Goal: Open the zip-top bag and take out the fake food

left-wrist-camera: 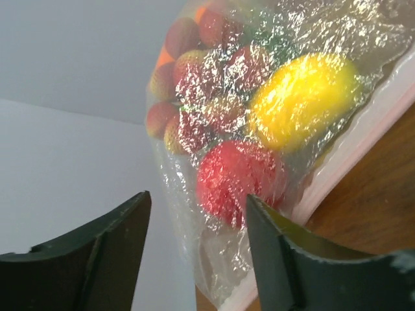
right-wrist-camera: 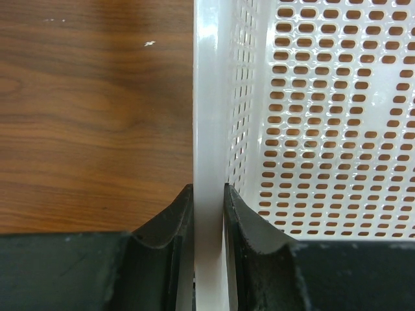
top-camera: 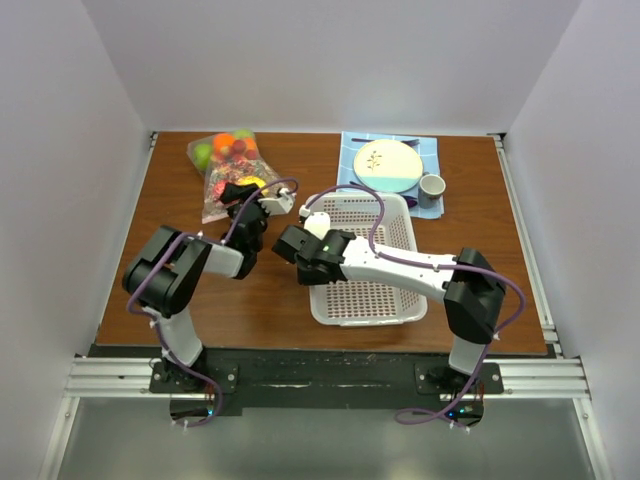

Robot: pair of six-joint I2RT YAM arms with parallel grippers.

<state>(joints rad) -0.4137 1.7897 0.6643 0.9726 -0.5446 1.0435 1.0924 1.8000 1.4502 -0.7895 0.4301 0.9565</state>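
Bag position: the bag [top-camera: 228, 170] lies at the far left of the table [top-camera: 290, 300], well apart from the basket [top-camera: 365, 270].
Bag look: clear, crinkled film, shut, bulging with fruit [top-camera: 225, 148]; a pale pink-white strip runs along one edge.
Left gripper: the left gripper [top-camera: 240, 190] sits at the bag's near end, jaws spread wide and pinching nothing.
Right gripper: the right gripper [top-camera: 295, 243] is at the basket's left rim, jaws pressed together on it.
Top view only: it shows the whole layout, with both arms reaching in, a plate [top-camera: 390, 160] on a blue mat [top-camera: 350, 150] at the far right, and a cup [top-camera: 432, 187] just beside them.
Left wrist only: the left gripper [left-wrist-camera: 198, 197] frames the bag [left-wrist-camera: 188, 246] from close up. A lemon [left-wrist-camera: 301, 100], a red ball [left-wrist-camera: 240, 175] and strawberries [left-wrist-camera: 194, 78] press against the film. Whether either finger touches the film cannot be told.
Right wrist only: the right gripper [right-wrist-camera: 207, 191] clamps the white rim from both sides, with the basket [right-wrist-camera: 311, 129] wall to the right and bare table [right-wrist-camera: 97, 97] to the left.
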